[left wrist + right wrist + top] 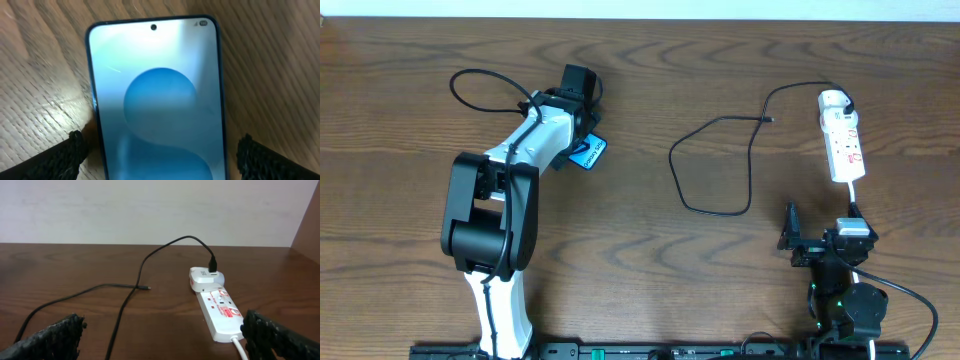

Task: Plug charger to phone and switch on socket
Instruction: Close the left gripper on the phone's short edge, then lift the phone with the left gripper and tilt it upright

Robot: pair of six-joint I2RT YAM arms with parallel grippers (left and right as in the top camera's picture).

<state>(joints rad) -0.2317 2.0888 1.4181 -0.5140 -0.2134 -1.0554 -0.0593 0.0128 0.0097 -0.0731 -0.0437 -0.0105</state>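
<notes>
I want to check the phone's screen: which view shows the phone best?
Left wrist: the phone fills the frame, blue screen lit. Overhead shows only one blue corner poking from under the left arm. The right wrist view misses it entirely.

Blue-cyan phone [157, 100], white red-marked socket [844, 145]

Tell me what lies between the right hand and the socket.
Just the socket's own white cord over bare table, clearest in the overhead view.
</notes>
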